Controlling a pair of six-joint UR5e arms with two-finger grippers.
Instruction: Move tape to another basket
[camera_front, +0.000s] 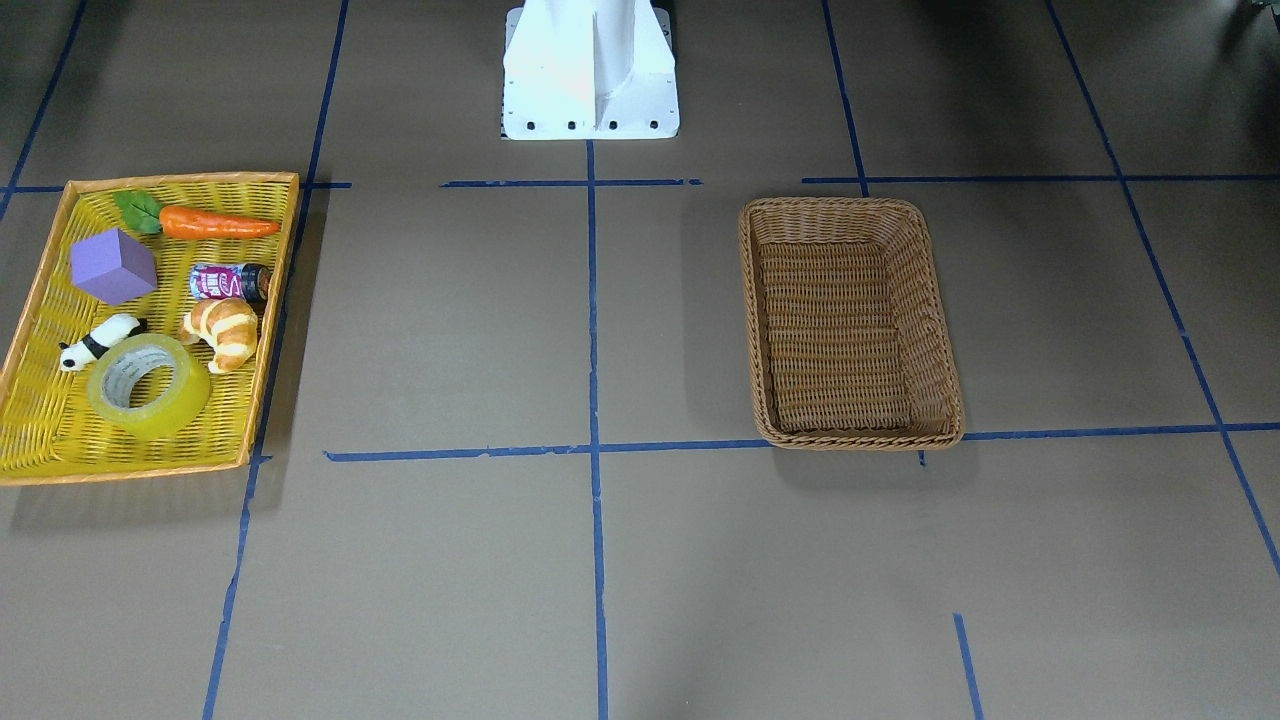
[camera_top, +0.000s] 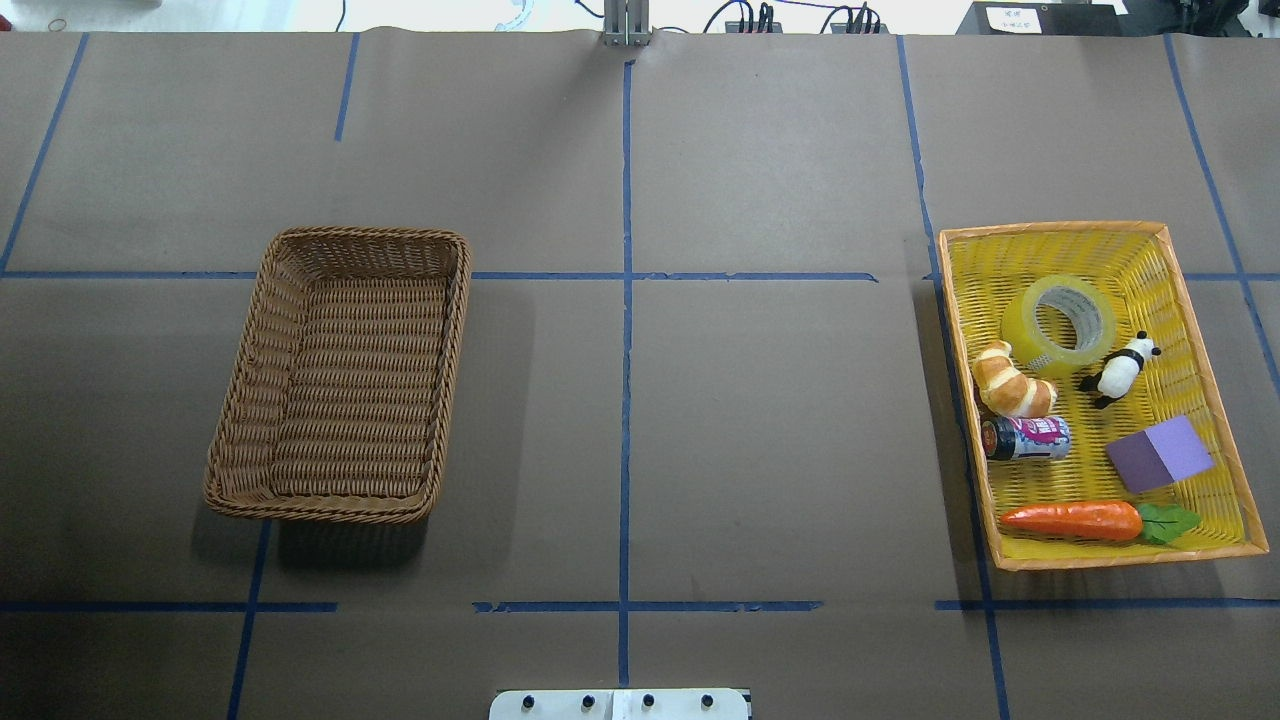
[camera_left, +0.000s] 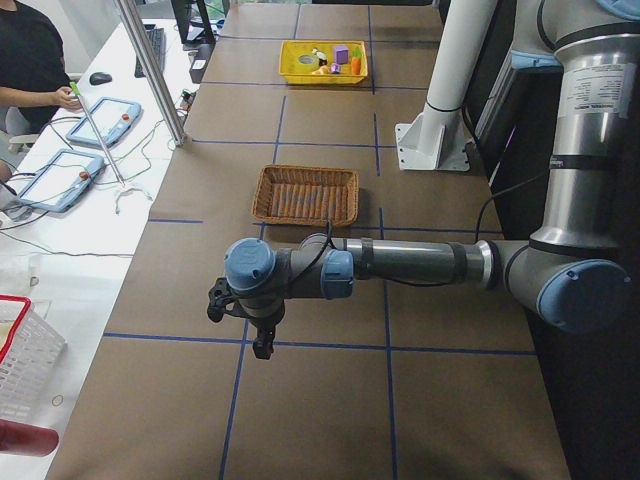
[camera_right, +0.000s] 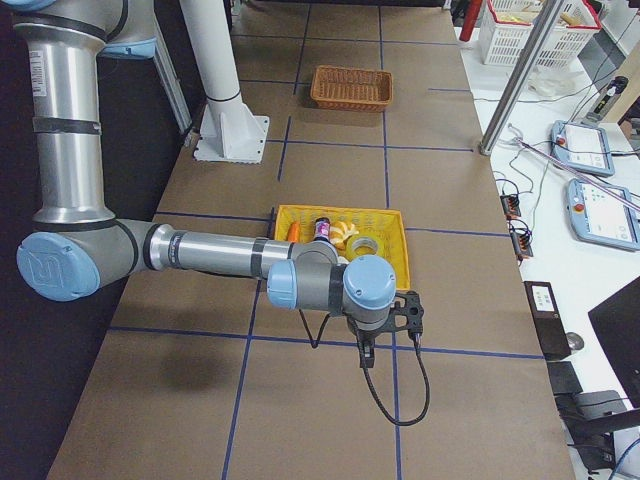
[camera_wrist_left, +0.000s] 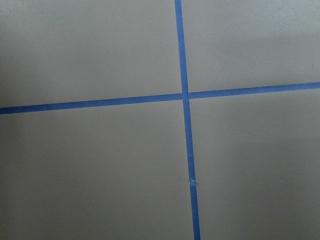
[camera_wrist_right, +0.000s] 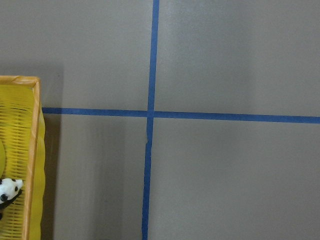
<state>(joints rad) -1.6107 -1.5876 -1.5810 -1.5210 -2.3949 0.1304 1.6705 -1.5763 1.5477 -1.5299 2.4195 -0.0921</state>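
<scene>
The tape (camera_top: 1058, 322), a yellow-green translucent roll with a white core, lies in the far part of the yellow tray (camera_top: 1050, 228) on the right of the overhead view; it also shows in the front view (camera_front: 148, 386). The brown wicker basket (camera_top: 365, 236) stands empty on the left of the overhead view, on the right in the front view (camera_front: 846, 205). My left gripper (camera_left: 262, 344) shows only in the left side view, hanging over bare table beyond the basket's end. My right gripper (camera_right: 365, 356) shows only in the right side view, just outside the tray. Both are open.
The tray also holds a croissant (camera_top: 1012, 381), a panda figure (camera_top: 1120, 370), a small can (camera_top: 1028, 438), a purple block (camera_top: 1160, 454) and a carrot (camera_top: 1075, 518). The robot's white base (camera_front: 590, 70) stands at the middle of the table's edge. Blue tape lines cross the brown table.
</scene>
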